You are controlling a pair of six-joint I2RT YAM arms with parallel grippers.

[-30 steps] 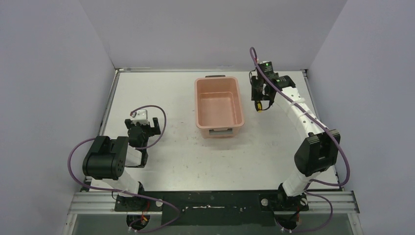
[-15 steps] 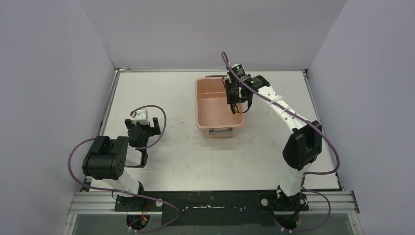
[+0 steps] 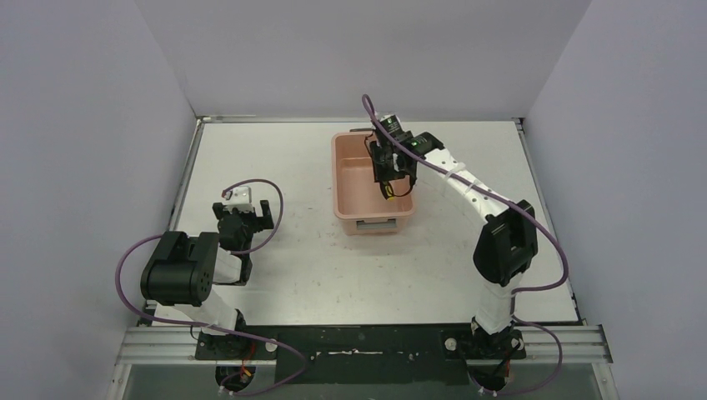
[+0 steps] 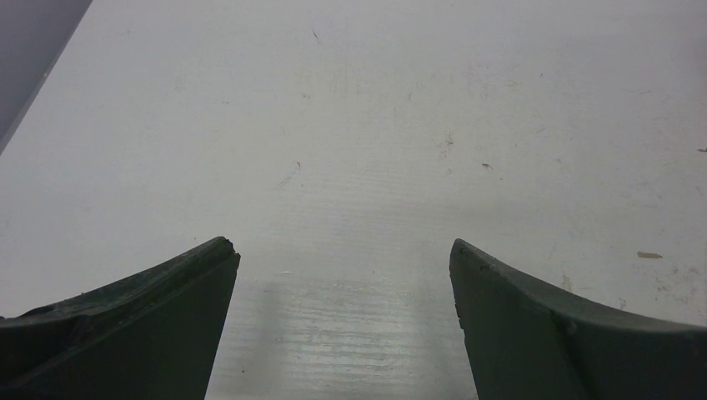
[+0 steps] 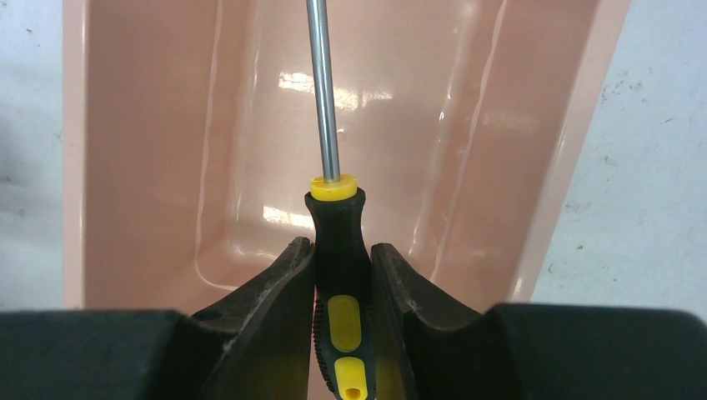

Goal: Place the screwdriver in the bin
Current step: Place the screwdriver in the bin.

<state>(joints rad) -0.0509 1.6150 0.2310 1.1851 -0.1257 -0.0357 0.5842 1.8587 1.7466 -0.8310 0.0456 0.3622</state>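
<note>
The salmon-pink bin [image 3: 348, 179] stands at the middle back of the table. My right gripper [image 3: 389, 185] hangs over the bin's inside, shut on the screwdriver [image 3: 390, 192]. In the right wrist view the jaws clamp the black-and-yellow handle [image 5: 341, 258] from both sides, and the thin metal shaft points away over the bin's floor [image 5: 150, 150]. The right gripper [image 5: 342, 250] holds it above the floor, not touching. My left gripper [image 3: 243, 218] rests at the left of the table, open and empty; its fingers [image 4: 133, 308] stand wide apart over bare table.
The white table [image 3: 275, 158] has grey walls on three sides. The bin's near handle [image 3: 375, 223] faces the arms. The left arm's purple cable [image 3: 271, 196] loops near its wrist.
My right arm has swung left with the screwdriver, from beside the bin's right rim to over the bin's inside. The left arm has not moved.
</note>
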